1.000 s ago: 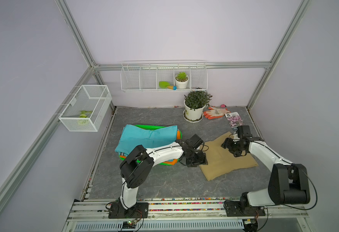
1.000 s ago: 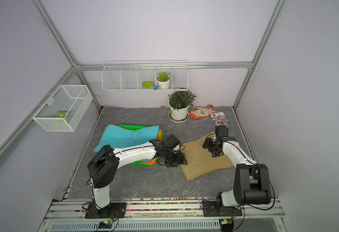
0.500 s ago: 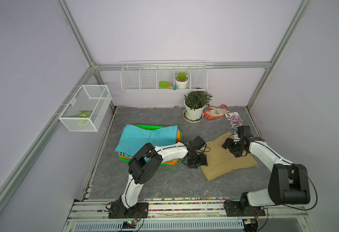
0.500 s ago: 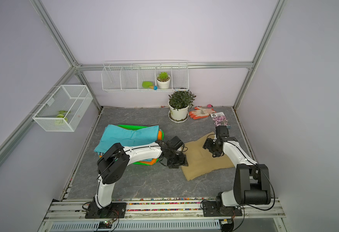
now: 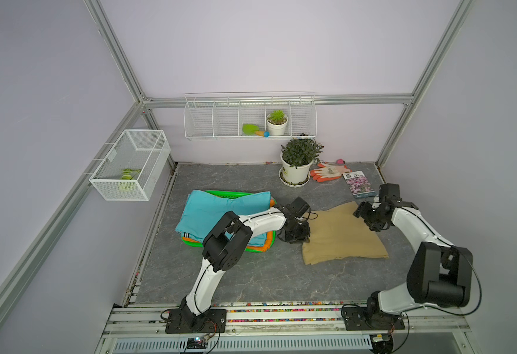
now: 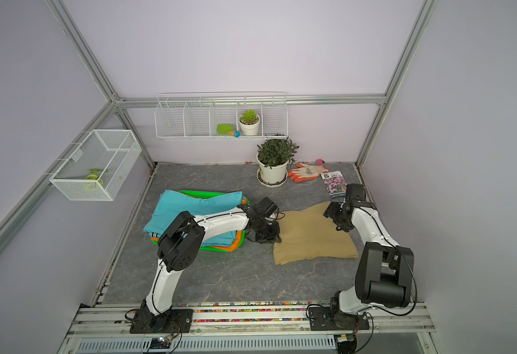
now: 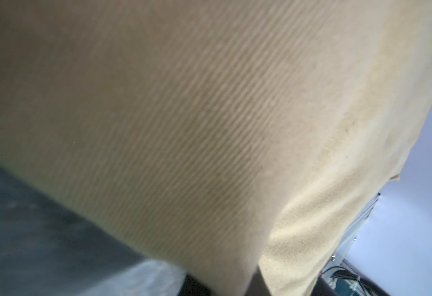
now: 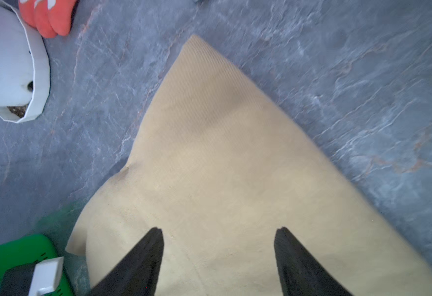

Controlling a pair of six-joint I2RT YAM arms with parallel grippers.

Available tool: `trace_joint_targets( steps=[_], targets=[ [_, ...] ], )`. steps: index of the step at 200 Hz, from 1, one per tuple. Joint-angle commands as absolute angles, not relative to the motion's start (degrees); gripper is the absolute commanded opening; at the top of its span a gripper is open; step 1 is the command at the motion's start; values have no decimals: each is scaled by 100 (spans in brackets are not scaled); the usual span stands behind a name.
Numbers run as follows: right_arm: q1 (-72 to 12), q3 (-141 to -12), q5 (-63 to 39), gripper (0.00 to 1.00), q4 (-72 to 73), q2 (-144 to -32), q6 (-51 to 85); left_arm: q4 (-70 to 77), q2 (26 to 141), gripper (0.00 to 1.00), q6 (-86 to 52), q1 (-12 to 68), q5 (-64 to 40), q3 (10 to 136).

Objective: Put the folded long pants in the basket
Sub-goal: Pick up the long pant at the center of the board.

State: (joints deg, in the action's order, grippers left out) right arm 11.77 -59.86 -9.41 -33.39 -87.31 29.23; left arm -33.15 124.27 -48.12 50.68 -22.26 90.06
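The left gripper (image 5: pixel 300 239) has moved slightly toward the back wall with the edge of the tan pants (image 5: pixel 340 236). Its fingers, spread a second ago, now pinch the cloth's edge nearest the basket: in the left wrist view tan fabric fills the frame and runs down between the dark finger roots. The right gripper (image 5: pixel 366 219) has moved to the right and slightly toward the back wall. Its fingers (image 8: pixel 143 258) stay spread over the pants' corner toward the right edge of the worktop (image 5: pixel 251 275); whether they touch the cloth I cannot tell. The tan pants lie mid-worktop, between the basket and the right edge. The basket already holds the teal pants (image 5: pixel 214 208) over the orange pants (image 5: pixel 269 240). One side looks secured, so the right-hand grasp seems due next.
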Motion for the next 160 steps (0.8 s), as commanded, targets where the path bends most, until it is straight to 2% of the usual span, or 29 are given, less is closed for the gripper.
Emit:
trace_joint_targets(
  steps=[1, 29, 54, 100, 127, 160],
  targets=[
    [1556, -6214, -813, 75, -3420, -9182, 2671, -4371, 12779, 3, -4363, 4759, -1317, 8918],
    [1881, -6414, -1042, 76, -3379, -9904, 2583, -4506, 12711, 4, -4169, 4601, -1266, 8922],
    [1951, -6411, -1659, 75, -3271, -10490, 2586, -4450, 12703, 9, -4032, 4581, -1409, 8958],
    [1951, -6478, -2408, 74, -3050, -10900, 2643, -4500, 12796, 10, -3934, 4586, -1450, 9054],
    [1806, -6621, -2855, 70, -3099, -11179, 2574, -4504, 12801, 10, -3894, 4586, -1463, 9071],
    [1394, -6928, -2854, 67, -3542, -11373, 2255, -4542, 12771, 10, -3851, 4573, -1432, 9088]
  ],
)
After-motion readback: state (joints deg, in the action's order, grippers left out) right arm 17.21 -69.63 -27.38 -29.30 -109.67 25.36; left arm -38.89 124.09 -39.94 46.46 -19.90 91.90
